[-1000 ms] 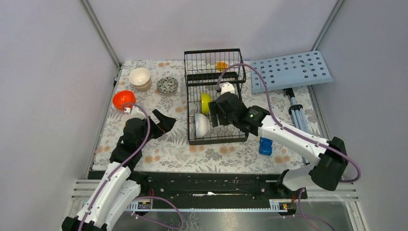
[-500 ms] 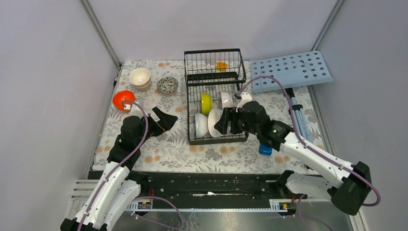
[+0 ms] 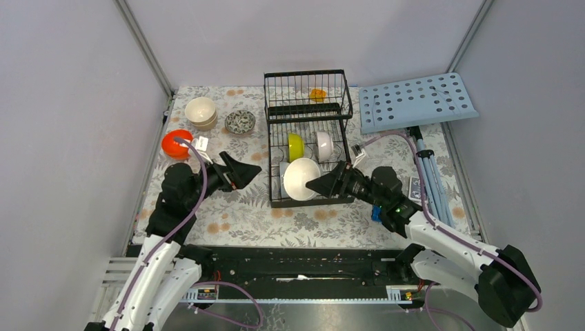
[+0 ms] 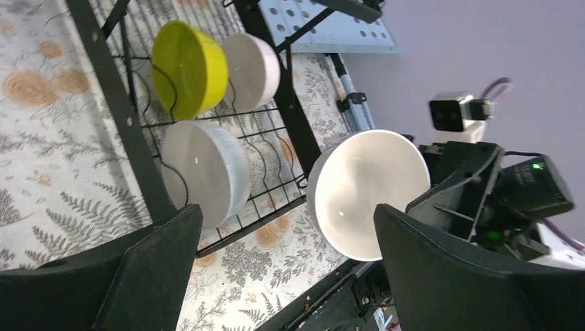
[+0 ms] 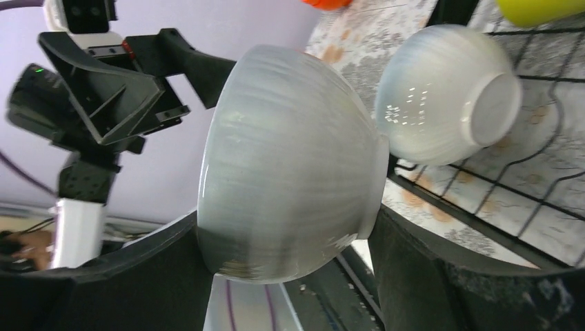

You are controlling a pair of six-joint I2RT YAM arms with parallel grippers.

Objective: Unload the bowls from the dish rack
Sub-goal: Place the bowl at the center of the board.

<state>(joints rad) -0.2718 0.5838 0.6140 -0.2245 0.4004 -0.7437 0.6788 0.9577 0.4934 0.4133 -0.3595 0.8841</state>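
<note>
The black wire dish rack (image 3: 308, 110) stands at the table's middle back. My right gripper (image 3: 325, 181) is shut on a white bowl (image 3: 301, 178) (image 5: 290, 162), held upright over the rack's front edge, its mouth facing up. In the rack stand a yellow-green bowl (image 3: 295, 146) (image 4: 190, 67), a white bowl (image 3: 324, 145) (image 4: 252, 62) and another white bowl (image 3: 282, 174) (image 4: 207, 172) (image 5: 448, 93). A small orange thing (image 3: 317, 94) lies in the raised basket. My left gripper (image 3: 243, 176) (image 4: 286, 276) is open, left of the rack, facing the held bowl (image 4: 369, 193).
On the flowered cloth at the left sit stacked cream bowls (image 3: 201, 112), a dark-patterned bowl (image 3: 240, 121) and an orange bowl (image 3: 176, 143). A light-blue perforated board (image 3: 414, 102) and a tripod (image 3: 428, 169) are at the right. A blue object (image 3: 377, 211) lies by the rack's front right corner.
My right gripper has pulled back from over the rack toward the near side, bringing a white bowl out and tipping it upright. My left gripper has turned toward the rack.
</note>
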